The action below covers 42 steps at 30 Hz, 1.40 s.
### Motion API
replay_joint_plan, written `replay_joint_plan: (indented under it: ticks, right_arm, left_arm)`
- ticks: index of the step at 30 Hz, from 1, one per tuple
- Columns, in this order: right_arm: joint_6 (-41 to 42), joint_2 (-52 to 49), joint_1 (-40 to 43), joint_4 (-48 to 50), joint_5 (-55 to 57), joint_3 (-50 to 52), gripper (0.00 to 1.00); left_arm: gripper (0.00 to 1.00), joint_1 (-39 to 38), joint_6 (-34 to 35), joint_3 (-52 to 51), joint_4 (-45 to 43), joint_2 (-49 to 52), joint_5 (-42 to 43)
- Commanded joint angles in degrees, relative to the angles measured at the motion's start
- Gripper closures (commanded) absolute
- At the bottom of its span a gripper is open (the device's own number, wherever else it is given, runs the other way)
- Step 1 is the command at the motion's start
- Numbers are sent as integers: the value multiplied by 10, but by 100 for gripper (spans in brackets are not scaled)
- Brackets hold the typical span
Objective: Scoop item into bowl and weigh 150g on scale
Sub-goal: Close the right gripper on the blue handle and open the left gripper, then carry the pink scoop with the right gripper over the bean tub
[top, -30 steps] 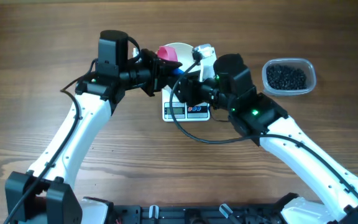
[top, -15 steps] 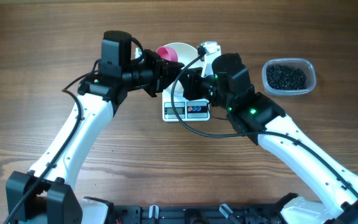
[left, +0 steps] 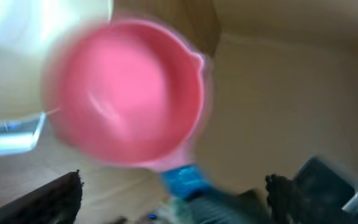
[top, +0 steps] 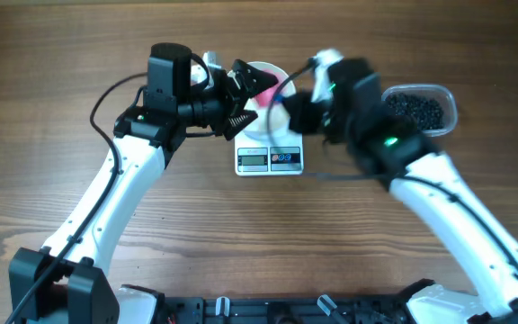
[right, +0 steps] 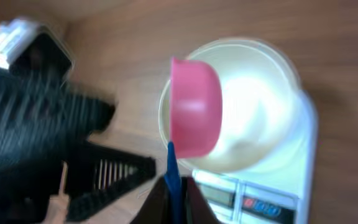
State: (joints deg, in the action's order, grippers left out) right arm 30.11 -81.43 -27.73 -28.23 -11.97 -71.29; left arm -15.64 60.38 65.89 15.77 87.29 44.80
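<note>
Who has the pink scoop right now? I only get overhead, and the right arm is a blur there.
Observer: The right gripper. In the right wrist view it is shut on the blue handle of the pink scoop.
Operator: Loaded?
Observer: No. The left wrist view looks straight into the cup, and it is empty.
Operator: Bowl?
Observer: The right wrist view shows the bowl sitting on the scale, and it looks plain white inside, with nothing in it.

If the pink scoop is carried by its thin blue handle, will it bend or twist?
The pink scoop looks like stiff, light plastic, so bending seems unlikely. The right gripper pinches only its narrow blue handle, so the cup may swivel once loaded.
</note>
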Motion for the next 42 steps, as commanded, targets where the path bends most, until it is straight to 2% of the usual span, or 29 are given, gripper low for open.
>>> replay_joint_plan:
  ticks: [1,6,11,13,17,23,28,35,42]
  right_arm:
    - [-66,9,53,-114,-9,-134,96]
    - [-123,9,149,-299,18,-246,96]
    - [-145,-10,256,-419,166,-255,96]
    - [-169,-38,294,-444,191,-255,96]
    - [-251,-106,334,-433,191,-255,96]
    - [-333,-206,341,-403,191,-255,96]
    - [-333,-270,341,-384,236,-255,96]
    - [-334,-350,341,-383,234,-254,96]
    - [-349,-386,343,-356,84,-254,96]
  left_arm:
    - [0,-2,-172,10,-6,-12,7]
    - [0,-2,-234,15,-6,-19,7]
    - [0,-2,-257,15,10,-21,3]
    - [0,-2,-257,15,21,-21,-11]
    - [0,-2,-266,15,24,-21,-14]
    - [0,-2,-305,15,47,-21,-47]
    - [0,-2,-317,15,65,-21,-55]
    - [0,-2,-317,15,69,-21,-61]
    - [0,-2,-317,15,75,-21,-61]
